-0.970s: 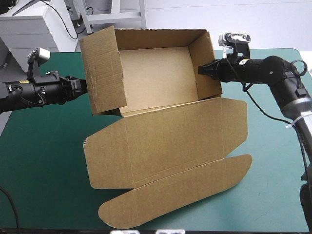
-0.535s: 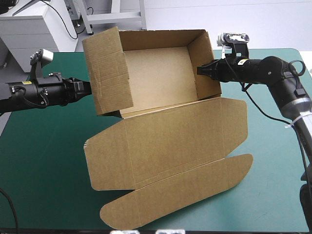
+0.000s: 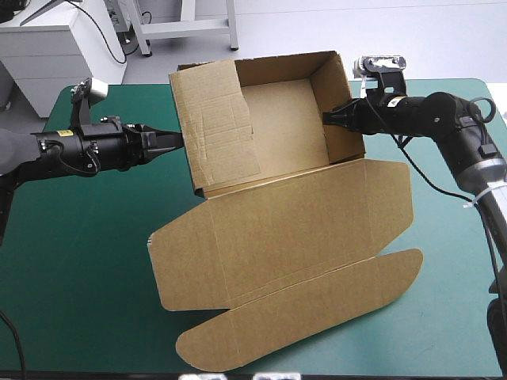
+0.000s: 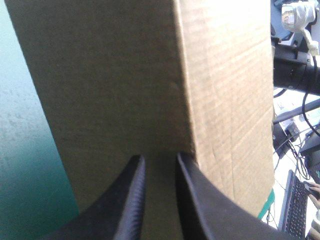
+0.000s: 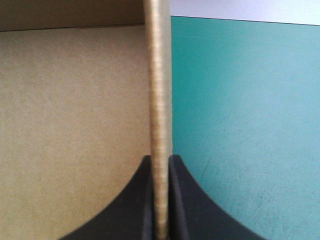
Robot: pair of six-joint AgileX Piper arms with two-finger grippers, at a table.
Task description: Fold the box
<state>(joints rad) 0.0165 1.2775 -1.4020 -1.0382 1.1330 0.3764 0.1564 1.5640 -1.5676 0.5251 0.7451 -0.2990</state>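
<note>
Brown box (image 3: 277,229), lid toward near edge

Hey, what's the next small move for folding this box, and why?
Probably the left gripper should push the flap down into the box: it leans inward, untucked, while the right gripper clamps the right wall, steadying it.

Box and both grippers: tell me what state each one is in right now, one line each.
box: an open tray, side walls raised, the left wall's flap tipped inward over the tray.
lid: open, lying flat on the teal-green cover toward the near edge.
left gripper: opening at the box's left wall.
right gripper: shut on the box's right wall.
</note>
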